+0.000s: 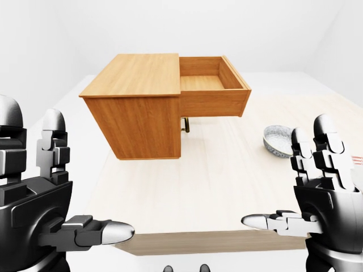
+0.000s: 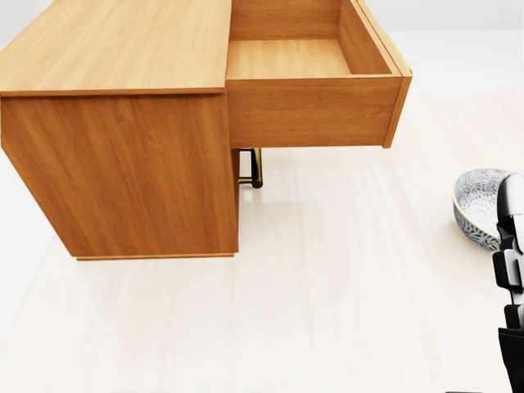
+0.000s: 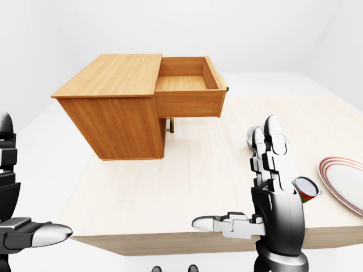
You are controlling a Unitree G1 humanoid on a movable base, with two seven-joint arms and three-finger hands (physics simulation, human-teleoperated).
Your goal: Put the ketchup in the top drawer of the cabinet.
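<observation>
Pale table (image 2: pixel 344 311), top drawer (image 2: pixel 315 98) open, both hands spread, holding nothing, right hand (image 3: pixel 272 187) beside ketchup (image 3: pixel 306 190)

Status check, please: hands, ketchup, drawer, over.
Both hands open, left hand, right hand. Ketchup on table behind right hand, ungrasped. Top drawer open, nothing inside.

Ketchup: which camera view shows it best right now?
The right-eye view: the ketchup peeks out beside the right hand, only its edge hidden behind it. The left-eye and head views show none of it.
</observation>
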